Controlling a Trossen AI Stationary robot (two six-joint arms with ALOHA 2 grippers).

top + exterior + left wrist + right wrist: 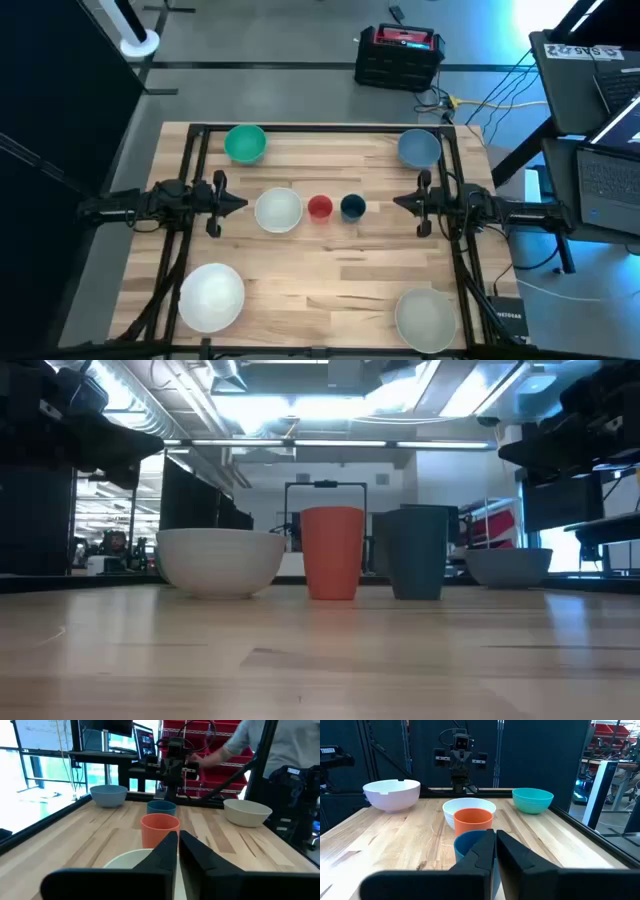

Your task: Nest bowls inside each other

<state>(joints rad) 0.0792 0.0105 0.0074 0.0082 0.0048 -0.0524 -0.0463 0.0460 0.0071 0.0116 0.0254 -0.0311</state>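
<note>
The round plastic bowls lay scattered: medium white bowl (278, 211), tiny red cup (320, 207) and dark blue cup (352, 206) in a centre row, green bowl (245, 143) at eleven o'clock, light blue bowl (418, 148) at one, large whitish bowl (211, 296) at seven, its twin (426, 318) at five. The left gripper (238, 204) and right gripper (400, 202) flanked the row, fingers closed and empty. Nesting out of size order would likely block later bowls; the tall cups could tip.

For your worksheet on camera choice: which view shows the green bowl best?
The right wrist view: the green bowl stands whole, side-on and unblocked on the table. The high view shows it small from above; the low and left wrist views do not show it.
</note>
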